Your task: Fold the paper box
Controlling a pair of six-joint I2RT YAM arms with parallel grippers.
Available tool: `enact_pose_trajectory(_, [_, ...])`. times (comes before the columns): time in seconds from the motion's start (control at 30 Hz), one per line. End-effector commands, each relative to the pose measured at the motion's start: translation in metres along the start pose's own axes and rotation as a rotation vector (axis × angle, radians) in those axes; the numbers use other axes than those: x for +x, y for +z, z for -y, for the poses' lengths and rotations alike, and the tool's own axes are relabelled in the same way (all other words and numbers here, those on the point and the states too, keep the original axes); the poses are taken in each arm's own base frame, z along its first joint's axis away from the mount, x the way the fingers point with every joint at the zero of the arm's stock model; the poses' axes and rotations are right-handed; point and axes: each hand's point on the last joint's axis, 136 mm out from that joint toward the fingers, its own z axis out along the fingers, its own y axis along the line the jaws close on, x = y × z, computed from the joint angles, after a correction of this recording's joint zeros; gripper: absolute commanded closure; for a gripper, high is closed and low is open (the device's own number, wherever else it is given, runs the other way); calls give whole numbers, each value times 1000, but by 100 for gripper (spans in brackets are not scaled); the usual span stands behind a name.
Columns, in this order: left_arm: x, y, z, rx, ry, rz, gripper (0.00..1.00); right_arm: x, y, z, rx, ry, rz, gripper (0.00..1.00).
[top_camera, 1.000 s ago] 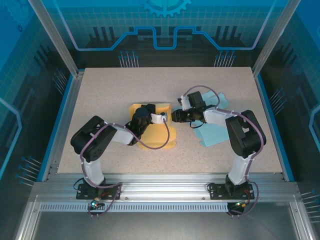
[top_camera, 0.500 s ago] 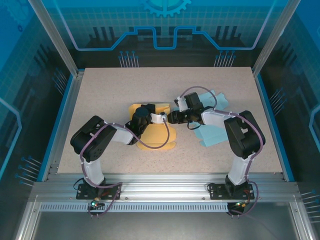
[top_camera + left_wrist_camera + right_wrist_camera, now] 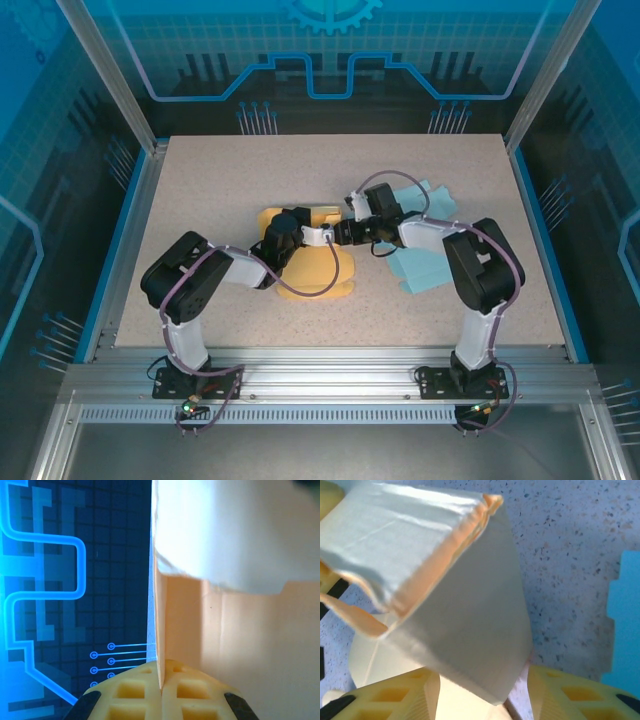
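The paper box (image 3: pixel 312 276) sits near the middle of the table (image 3: pixel 220 180), a pale yellow card shape partly stood up, with both arms meeting over its far right corner. From where I stand it looks light and thin. It is stiff enough to hold a crease, but it would buckle or tear if squeezed mid-panel or yanked.

The left gripper (image 3: pixel 320 237) has its fingers (image 3: pixel 135 697) closed tight on the box. In the left wrist view a single card edge runs straight down into the seam between the two pads, pinched near the rim of an upright wall. That seems a sensible hold, since an edge close to a fold line gives control without crumpling the face.

The right gripper (image 3: pixel 485 702) has its fingers (image 3: pixel 570 695) standing apart, straddling the lower corner of a doubled-over flap. I can't see either pad pressing on it, so I'd call it loose rather than held.

I'd guess smooth card like this slides easily between the pads, and the whole box would skate on the table if pushed without the other side anchored. So one arm ought to pin while the other bends, close to the crease. The blue sheets (image 3: pixel 432 255) lie just to the right — near, but apart from the box.
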Motion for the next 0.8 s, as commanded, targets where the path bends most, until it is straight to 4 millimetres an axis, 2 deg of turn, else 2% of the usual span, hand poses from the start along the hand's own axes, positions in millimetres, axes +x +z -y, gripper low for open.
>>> enact_pose_trajectory(0.0, [-8, -2, 11, 62, -19, 48, 100, -19, 9, 3, 53, -32, 55, 51])
enact_pose_trajectory(0.3, [-9, -1, 8, 52, -27, 51, 100, -20, 14, 10, 253, -141, 101, 50])
enact_pose_trajectory(0.57, [-10, -3, 8, 56, -36, 55, 100, -28, 11, 16, 298, -137, 171, 55])
enact_pose_trajectory(0.77, [-12, -5, 7, 61, -48, 65, 100, -33, 19, 16, 294, -147, 173, 57])
